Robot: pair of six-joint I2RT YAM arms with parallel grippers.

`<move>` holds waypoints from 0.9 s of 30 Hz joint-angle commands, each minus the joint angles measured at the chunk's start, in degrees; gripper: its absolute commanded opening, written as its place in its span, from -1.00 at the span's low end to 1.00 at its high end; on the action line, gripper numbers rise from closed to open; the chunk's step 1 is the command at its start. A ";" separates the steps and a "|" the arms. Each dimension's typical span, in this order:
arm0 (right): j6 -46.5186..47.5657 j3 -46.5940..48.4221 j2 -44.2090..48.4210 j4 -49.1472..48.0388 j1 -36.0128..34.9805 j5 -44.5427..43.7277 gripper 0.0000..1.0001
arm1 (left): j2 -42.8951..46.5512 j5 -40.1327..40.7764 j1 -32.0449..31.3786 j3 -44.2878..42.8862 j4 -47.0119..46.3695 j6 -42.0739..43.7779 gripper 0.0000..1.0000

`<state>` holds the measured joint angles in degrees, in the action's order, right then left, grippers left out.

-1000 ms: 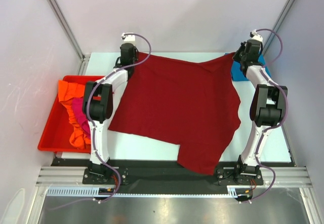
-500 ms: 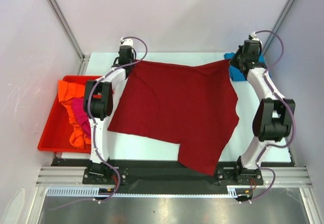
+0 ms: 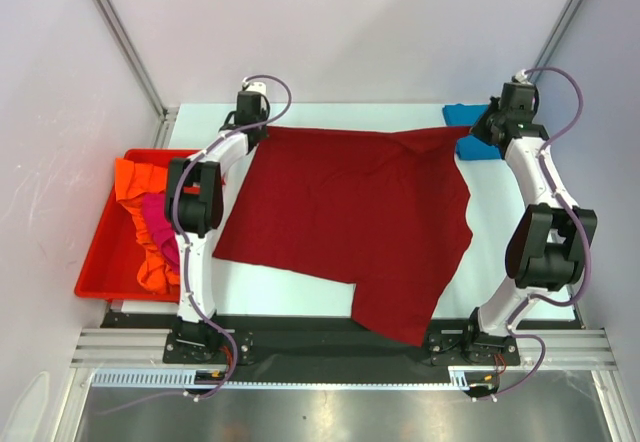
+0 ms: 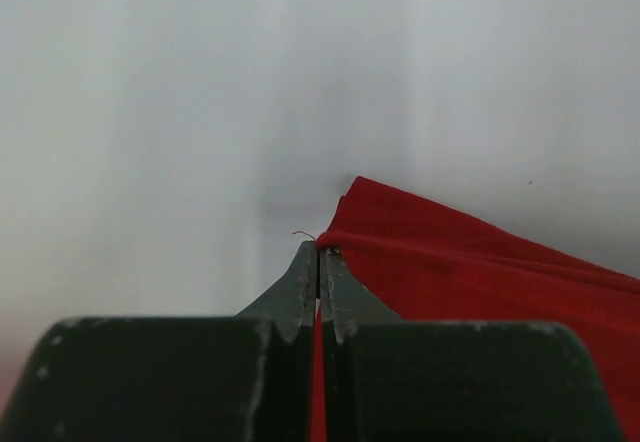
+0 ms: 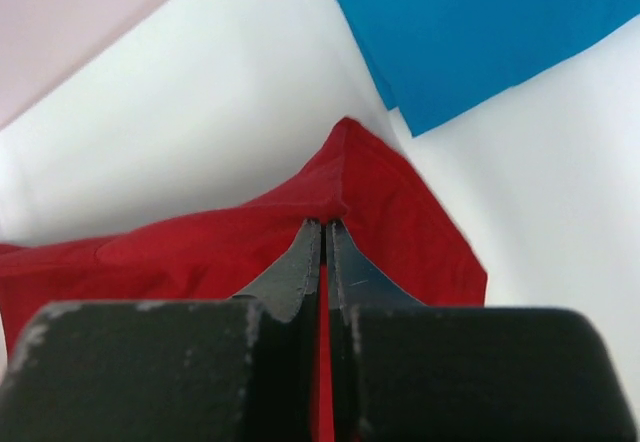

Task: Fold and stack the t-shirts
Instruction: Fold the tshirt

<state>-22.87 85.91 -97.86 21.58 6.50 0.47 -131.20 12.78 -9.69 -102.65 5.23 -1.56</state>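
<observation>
Swinging outward to the right since the earlier view, the right arm had drawn the far edge of the dark red t-shirt (image 3: 350,212) into a nearly straight line and uncovered more of the blue cloth behind it.

At far left, the red bin (image 3: 98,262) sat beside the table (image 3: 525,282), holding the crumpled orange t-shirt (image 3: 133,180) with the magenta-pink t-shirt (image 3: 153,218) bunched on top of it. The left gripper (image 4: 318,252) was at the far left of the table, its fingers pressed together on the far left corner of the dark red shirt, a sliver of red showing between them. That shirt lay spread across the middle of the table, its near corner hanging over the near edge onto the black base rail. The right gripper (image 5: 323,227) was pinched tight on the far right corner, the cloth peaking up at its tips. Just beyond it, at the far right corner of the table, lay the bright blue t-shirt (image 3: 462,114), flat.
</observation>
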 commanded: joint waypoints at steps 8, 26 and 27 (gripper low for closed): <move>-1.38 -0.30 3.03 8.63 -1.75 3.22 -1.00 | 5.95 4.36 0.47 -2.82 9.35 -0.20 -0.99; -4.46 -5.91 7.24 33.70 -0.17 9.28 -1.00 | 7.80 5.86 0.47 -1.33 26.76 1.12 -0.99; -4.81 -7.15 8.29 33.09 -0.17 9.89 -1.00 | 7.71 5.86 0.38 -1.50 27.63 1.12 -1.00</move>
<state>-26.65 81.69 -92.99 51.09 5.93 8.36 -127.33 17.72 -9.67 -103.61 30.37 -1.41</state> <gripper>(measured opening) 0.017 0.009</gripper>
